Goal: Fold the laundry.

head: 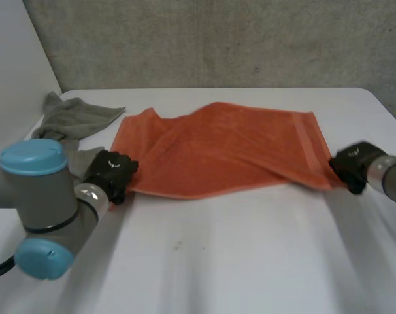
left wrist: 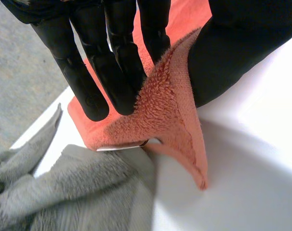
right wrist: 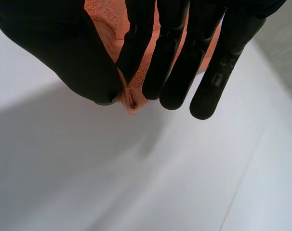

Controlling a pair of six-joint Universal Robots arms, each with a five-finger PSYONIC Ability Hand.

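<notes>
– Closest is the left arm's grey joint with its light-blue cap (head: 40,196). What is its hand doing?

– The left hand (head: 110,171) has the near corner of a rectangular orange terry-cloth towel (head: 231,147). In its wrist view the straight fingers (left wrist: 90,72) press the pile against the thumb, so the hand is clamped on that corner. The corner stands up off the white table (head: 250,261) inside the pinch, and the hem runs down from the thumb to the tabletop.

– And the other side?

– The right hand (head: 352,165) is at the opposite near corner. Seen from its wrist, the thumb (right wrist: 54,48) and the finger next to it are closed on the cloth, with a small tip of orange poking out just past them. The remaining fingers lie straight beside that finger, over bare table.

– So where does the orange towel lie?

– Spread on the table between the two hands and stretching away from both of them. It is not flat: a long ridge crosses it, and the part nearer the left hand is creased and partly doubled over.

– Anything else on the table?

– A crumpled grey terry-cloth towel (head: 74,118), on the outer side of the left hand and beyond it. From the left wrist it lies just past the fingertips, right up against the orange corner; I cannot tell whether the two cloths touch. It is well apart from the right hand.
</notes>
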